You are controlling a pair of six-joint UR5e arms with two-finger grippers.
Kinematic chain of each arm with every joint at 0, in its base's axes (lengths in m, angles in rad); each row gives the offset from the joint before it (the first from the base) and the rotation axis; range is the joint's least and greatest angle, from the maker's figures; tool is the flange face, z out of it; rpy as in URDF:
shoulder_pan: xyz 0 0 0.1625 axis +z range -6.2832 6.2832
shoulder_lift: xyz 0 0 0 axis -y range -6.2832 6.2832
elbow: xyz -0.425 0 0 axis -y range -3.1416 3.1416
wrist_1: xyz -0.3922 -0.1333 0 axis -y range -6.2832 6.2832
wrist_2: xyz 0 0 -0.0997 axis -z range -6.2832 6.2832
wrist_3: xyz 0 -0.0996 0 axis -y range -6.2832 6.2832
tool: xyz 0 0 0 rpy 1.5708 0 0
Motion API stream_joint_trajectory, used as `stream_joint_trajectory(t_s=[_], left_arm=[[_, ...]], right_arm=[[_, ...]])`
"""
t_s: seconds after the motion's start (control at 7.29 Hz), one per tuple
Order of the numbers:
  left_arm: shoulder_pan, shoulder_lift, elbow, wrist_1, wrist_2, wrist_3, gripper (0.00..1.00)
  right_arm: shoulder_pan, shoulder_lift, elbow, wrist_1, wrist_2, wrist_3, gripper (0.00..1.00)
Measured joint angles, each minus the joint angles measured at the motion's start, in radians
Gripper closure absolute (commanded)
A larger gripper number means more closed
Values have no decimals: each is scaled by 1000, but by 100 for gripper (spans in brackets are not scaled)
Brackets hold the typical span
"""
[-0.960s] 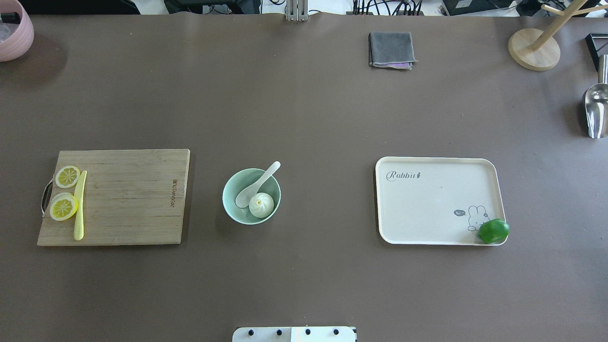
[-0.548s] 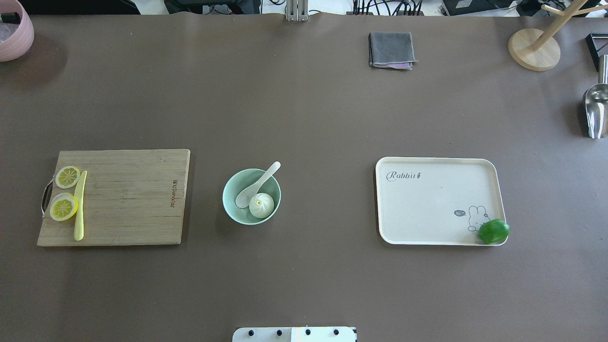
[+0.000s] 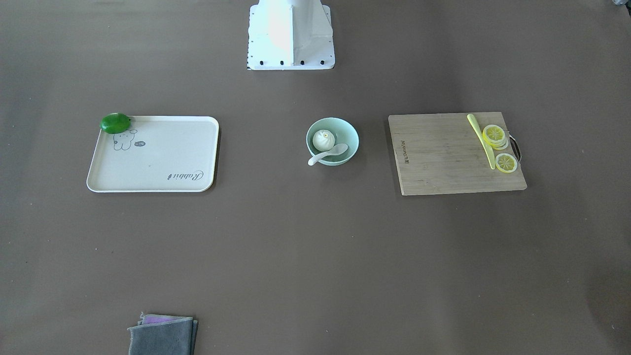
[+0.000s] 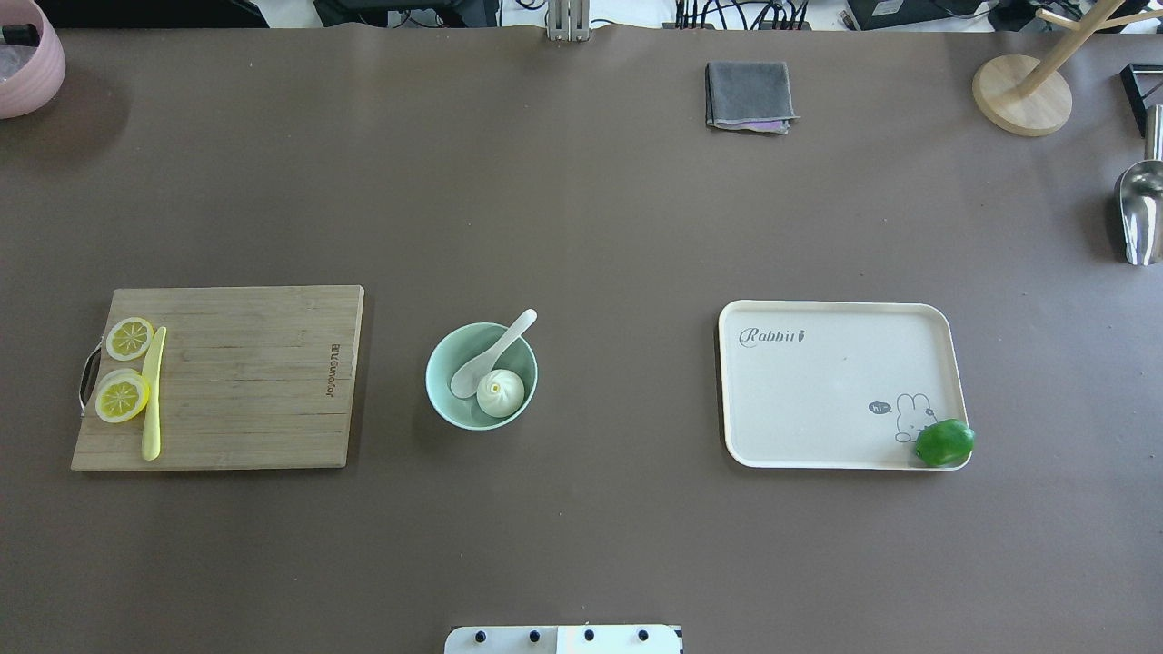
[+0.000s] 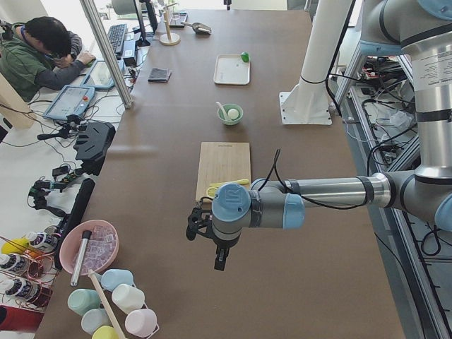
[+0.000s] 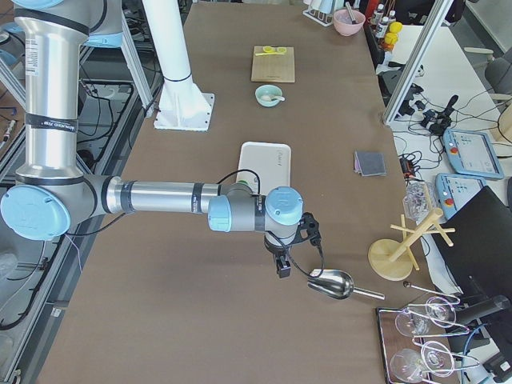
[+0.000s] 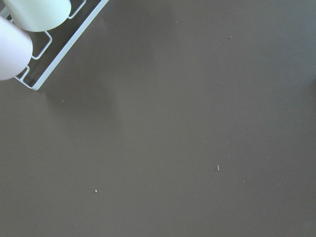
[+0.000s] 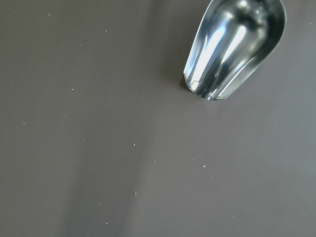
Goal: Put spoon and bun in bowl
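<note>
spoon (image 4: pixel 492 354) and bun (image 4: pixel 500 392) inside the bowl (image 4: pixel 445 400)

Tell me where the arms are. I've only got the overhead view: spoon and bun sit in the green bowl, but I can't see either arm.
Observer: The left gripper hangs over bare table beyond the cutting board, towards the robot's left end.
Operator: And the right one?
Observer: The right gripper hangs near the opposite end, just beside the metal scoop.
Operator: What does the left wrist camera show?
Observer: Mostly bare table, plus the corner of a white wire rack holding pale cups.
</note>
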Motion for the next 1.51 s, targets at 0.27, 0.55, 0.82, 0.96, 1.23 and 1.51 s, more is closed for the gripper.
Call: stream_joint_trajectory(t_s=[0.27, 0.55, 0.82, 0.96, 1.23, 1.51], left_arm=[[2, -4, -49, 73, 1, 0, 2], [7, -28, -44, 85, 0, -1, 2], [6, -27, -50, 82, -3, 2, 2], [5, -26, -51, 81, -6, 3, 2], [4, -21, -51, 80, -9, 4, 2], [3, -18, -51, 80, -11, 4, 2]], right_arm=[[7, 17, 91, -172, -54, -1, 0], [8, -6, 137, -223, -111, -4, 0], [5, -19, 139, -224, -117, -9, 0], [5, -21, 139, -225, -115, -11, 0], [2, -22, 138, -225, -103, -11, 0], [-2, -22, 137, -225, -87, -12, 0]])
